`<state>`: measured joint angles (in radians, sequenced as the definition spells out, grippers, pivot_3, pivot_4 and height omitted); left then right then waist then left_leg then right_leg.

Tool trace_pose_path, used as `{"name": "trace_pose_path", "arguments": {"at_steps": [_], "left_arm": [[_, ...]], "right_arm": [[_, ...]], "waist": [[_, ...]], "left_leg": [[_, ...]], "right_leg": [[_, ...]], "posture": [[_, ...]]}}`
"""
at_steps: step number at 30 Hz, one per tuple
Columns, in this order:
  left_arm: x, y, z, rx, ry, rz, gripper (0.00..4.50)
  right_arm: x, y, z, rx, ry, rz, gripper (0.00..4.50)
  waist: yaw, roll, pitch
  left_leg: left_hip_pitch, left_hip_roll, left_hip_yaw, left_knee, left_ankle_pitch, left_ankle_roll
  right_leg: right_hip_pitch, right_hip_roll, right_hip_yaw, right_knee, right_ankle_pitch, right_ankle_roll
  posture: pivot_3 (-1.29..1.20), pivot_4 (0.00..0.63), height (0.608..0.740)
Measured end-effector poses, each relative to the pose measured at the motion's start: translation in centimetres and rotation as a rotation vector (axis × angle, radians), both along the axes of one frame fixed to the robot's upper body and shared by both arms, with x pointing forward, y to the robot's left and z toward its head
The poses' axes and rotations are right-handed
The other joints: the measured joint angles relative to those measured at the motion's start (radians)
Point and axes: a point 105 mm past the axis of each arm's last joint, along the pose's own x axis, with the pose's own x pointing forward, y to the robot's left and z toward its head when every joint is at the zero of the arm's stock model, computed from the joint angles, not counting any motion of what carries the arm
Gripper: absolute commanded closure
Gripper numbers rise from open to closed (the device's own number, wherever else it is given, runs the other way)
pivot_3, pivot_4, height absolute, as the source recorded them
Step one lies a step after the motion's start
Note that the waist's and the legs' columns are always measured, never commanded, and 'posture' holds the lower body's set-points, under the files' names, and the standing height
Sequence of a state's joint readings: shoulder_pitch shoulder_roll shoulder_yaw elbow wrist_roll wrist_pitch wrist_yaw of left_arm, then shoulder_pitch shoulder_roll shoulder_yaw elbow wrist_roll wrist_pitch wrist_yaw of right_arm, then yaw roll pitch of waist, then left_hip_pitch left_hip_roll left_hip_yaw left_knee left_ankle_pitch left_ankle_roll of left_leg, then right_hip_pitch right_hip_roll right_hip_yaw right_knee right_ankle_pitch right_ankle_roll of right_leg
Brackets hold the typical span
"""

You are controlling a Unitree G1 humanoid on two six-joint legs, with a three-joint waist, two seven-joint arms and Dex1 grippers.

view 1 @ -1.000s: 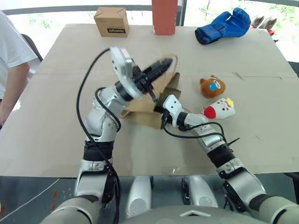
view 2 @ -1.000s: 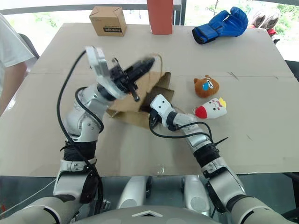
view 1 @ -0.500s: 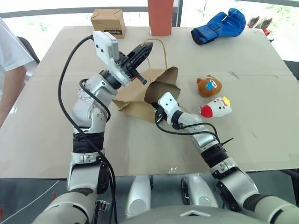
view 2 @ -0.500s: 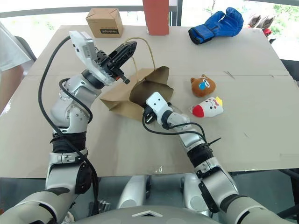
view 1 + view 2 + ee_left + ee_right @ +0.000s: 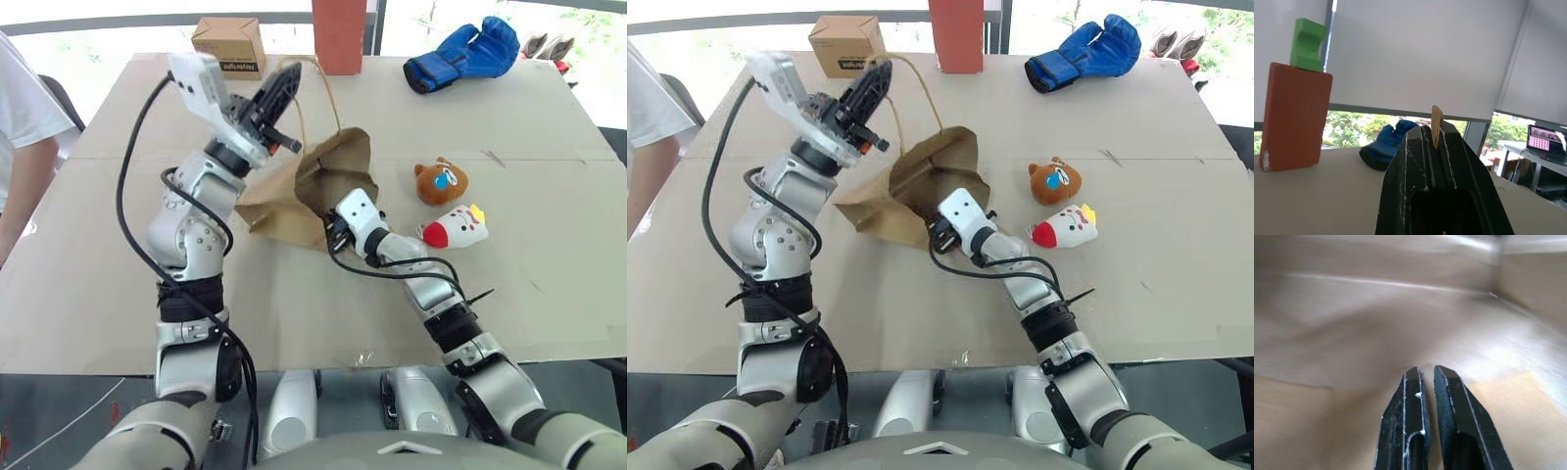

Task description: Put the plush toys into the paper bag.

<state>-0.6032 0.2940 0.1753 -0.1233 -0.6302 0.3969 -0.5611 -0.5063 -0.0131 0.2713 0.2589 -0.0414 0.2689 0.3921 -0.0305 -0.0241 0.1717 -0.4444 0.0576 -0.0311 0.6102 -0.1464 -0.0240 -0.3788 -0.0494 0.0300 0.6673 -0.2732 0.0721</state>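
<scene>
Brown paper bag (image 5: 294, 191) gapes, right gripper (image 5: 1425, 374) inside.

Bright window backlight, soft shadows, blurred paper in right wrist view.

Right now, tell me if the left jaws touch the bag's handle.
Touching. The left wrist view shows the left gripper shut on the tan handle of the paper bag.

I can't see my right claw's tips from the head views, buried in the paper bag (image 5: 294, 201) mouth. Beside the table, a person (image 5: 24, 127) is cut off at the edge.
</scene>
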Motion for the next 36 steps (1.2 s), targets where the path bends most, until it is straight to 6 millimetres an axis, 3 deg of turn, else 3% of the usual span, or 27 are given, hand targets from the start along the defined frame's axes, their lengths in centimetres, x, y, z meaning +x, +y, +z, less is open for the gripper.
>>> {"name": "trace_pose_path", "arguments": {"at_steps": [3, 5, 6, 11, 16, 18, 20, 22, 25, 28, 32, 33, 36], "left_arm": [[-0.4, -0.6, -0.9, 0.022, 0.012, -0.034, 4.5], [-0.5, -0.8, -1.0, 0.032, 0.002, -0.046, 4.5], [-0.6, -0.9, -1.0, 0.037, -0.006, -0.053, 4.5], [-0.5, -0.9, -1.5, 0.089, -0.015, -0.043, 4.5], [-0.4, -1.0, -2.1, 0.115, -0.011, -0.039, 4.5], [-0.5, -1.2, -2.2, 0.122, -0.017, -0.052, 4.5], [-0.6, -1.1, -2.1, 0.128, -0.03, -0.057, 4.5], [-0.6, -1.2, -2.1, 0.133, -0.033, -0.064, 4.5], [-0.7, -1.9, -2.3, 0.142, -0.032, -0.097, 4.5], [-0.9, -2.3, -2.4, 0.149, -0.035, -0.122, 4.5], [-1.7, -2.6, -2.5, 0.119, -0.016, -0.2, 4.5], [-2.2, -2.8, -2.6, 0.101, -0.004, -0.239, 4.5], [-3.0, -2.9, -2.5, 0.075, 0.019, -0.317, 4.5]], "right_arm": [[-0.4, -1.9, 2.0, 0.049, -0.019, -0.021, 1.79], [-1.3, -2.9, 4.3, 0.065, -0.06, -0.012, 1.11], [-2.2, -3.5, 5.7, 0.075, -0.087, 0.005, 0.53], [-5.3, -5.6, 8.4, 0.07, -0.12, 0.068, 0.53], [-5.8, -11.6, 8.7, -0.062, -0.105, -0.124, 0.53], [-6.3, -14.1, 7.9, -0.103, -0.047, -0.182, 0.53], [-6.6, -17.6, 5.3, -0.197, 0.098, -0.273, 0.53], [-6.6, -19.1, 3.4, -0.222, 0.197, -0.319, 0.53], [-6.2, -19.4, 2.0, -0.224, 0.261, -0.33, 1.33], [-5.4, -19.4, 1.5, -0.239, 0.234, -0.335, 2.78], [-4.9, -19.1, 1.7, -0.207, 0.181, -0.343, 4.26], [-4.9, -19.1, 1.8, -0.205, 0.163, -0.339, 4.48], [-5.2, -17.7, 2.7, -0.151, 0.102, -0.254, 4.48]], "waist": [[0.0, 0.0, 0.001], [0.0, 0.001, 0.001], [0.001, 0.001, 0.001], [0.009, 0.002, 0.002], [0.02, 0.002, 0.002], [0.023, 0.002, 0.002], [0.024, 0.002, 0.002], [0.018, 0.002, 0.002], [0.011, 0.002, 0.002], [0.014, 0.002, 0.001], [0.015, 0.001, 0.001], [0.015, 0.001, 0.001], [0.014, 0.001, 0.002]], "left_leg": [[-0.003, 0.0, 0.0, 0.0, 0.0, 0.0], [-0.004, 0.0, -0.001, 0.0, 0.0, 0.0], [-0.004, 0.0, -0.001, -0.002, 0.0, 0.0], [-0.004, 0.0, -0.001, -0.003, 0.0, 0.0], [-0.004, -0.001, 0.0, -0.003, 0.0, 0.0], [-0.004, -0.001, 0.0, -0.003, 0.0, 0.0], [-0.005, -0.001, 0.0, -0.003, 0.0, 0.0], [-0.004, -0.001, 0.0, -0.003, 0.0, 0.0], [-0.003, -0.001, 0.0, -0.003, 0.0, 0.0], [-0.004, -0.001, 0.0, -0.002, 0.0, 0.0], [-0.004, -0.001, 0.0, -0.001, 0.0, 0.0], [-0.004, -0.001, 0.0, -0.001, 0.0, 0.0], [-0.004, -0.001, 0.0, -0.001, 0.0, 0.0]], "right_leg": [[-0.003, 0.0, 0.0, -0.001, 0.0, 0.0], [-0.003, 0.0, 0.0, -0.002, 0.0, 0.0], [-0.003, 0.0, -0.001, -0.003, 0.0, 0.0], [-0.002, 0.0, -0.001, -0.006, 0.0, 0.0], [-0.002, -0.001, -0.001, -0.007, -0.002, -0.004], [-0.002, -0.001, -0.001, -0.007, -0.002, -0.004], [-0.002, -0.002, -0.001, -0.008, -0.002, -0.004], [-0.002, -0.002, -0.001, -0.008, -0.002, -0.004], [-0.002, -0.001, 0.0, -0.007, -0.002, -0.004], [-0.001, -0.001, 0.0, -0.007, -0.002, -0.003], [0.0, -0.001, 0.0, -0.008, -0.002, -0.003], [0.0, -0.001, 0.0, -0.008, -0.002, -0.003], [-0.001, -0.001, 0.0, -0.007, -0.002, -0.003]], "posture": [[0.0, 0.15, 0.74], [0.0, 0.15, 0.74], [0.0, 0.15, 0.74], [0.0, 0.15, 0.74], [0.0, 0.15, 0.74], [0.0, 0.15, 0.74], [0.0, 0.15, 0.74], [0.0, 0.15, 0.74], [0.0, 0.15, 0.74], [0.0, 0.15, 0.74], [0.0, 0.15, 0.74], [0.0, 0.15, 0.74], [0.0, 0.15, 0.74]]}}
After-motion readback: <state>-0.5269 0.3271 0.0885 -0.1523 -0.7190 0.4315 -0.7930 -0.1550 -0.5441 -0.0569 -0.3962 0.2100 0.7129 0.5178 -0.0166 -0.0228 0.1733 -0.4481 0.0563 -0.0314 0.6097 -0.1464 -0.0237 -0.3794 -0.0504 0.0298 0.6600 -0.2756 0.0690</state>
